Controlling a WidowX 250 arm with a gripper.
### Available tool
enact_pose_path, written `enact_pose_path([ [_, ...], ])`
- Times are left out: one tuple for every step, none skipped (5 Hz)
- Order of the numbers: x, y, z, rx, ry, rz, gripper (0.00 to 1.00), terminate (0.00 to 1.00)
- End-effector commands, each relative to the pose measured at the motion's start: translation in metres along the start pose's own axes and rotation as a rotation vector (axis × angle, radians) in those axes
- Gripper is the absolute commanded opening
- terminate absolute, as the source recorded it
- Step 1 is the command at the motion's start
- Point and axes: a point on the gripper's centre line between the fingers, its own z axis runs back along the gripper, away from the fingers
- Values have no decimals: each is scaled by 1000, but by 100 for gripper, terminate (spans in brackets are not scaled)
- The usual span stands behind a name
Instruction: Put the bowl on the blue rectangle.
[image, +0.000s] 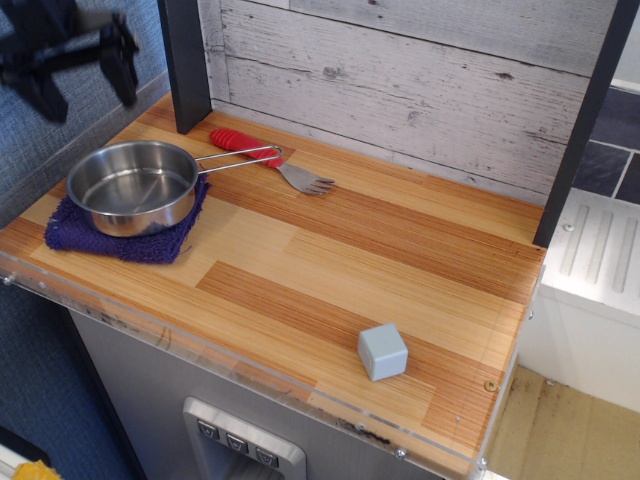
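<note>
You are seeing the bowl sitting squarely on the blue rectangle at the frame's left, so placement looks done. Your gripper, blurred at upper left, is hovering with fingers apart, holding nothing.

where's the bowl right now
The bowl sits on the blue rectangle at the counter's left end, its wire handle reaching toward the red-handled fork; the tool is above it, apart.
</note>
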Motion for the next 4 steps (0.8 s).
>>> enact_pose_path([
  [5,-4,45,-39,-102,-77,100,0],
  [5,-4,45,-39,-102,-77,100,0],
  [5,-4,45,-39,-102,-77,100,0],
  [5,-4,45,-39,-102,-77,100,100],
])
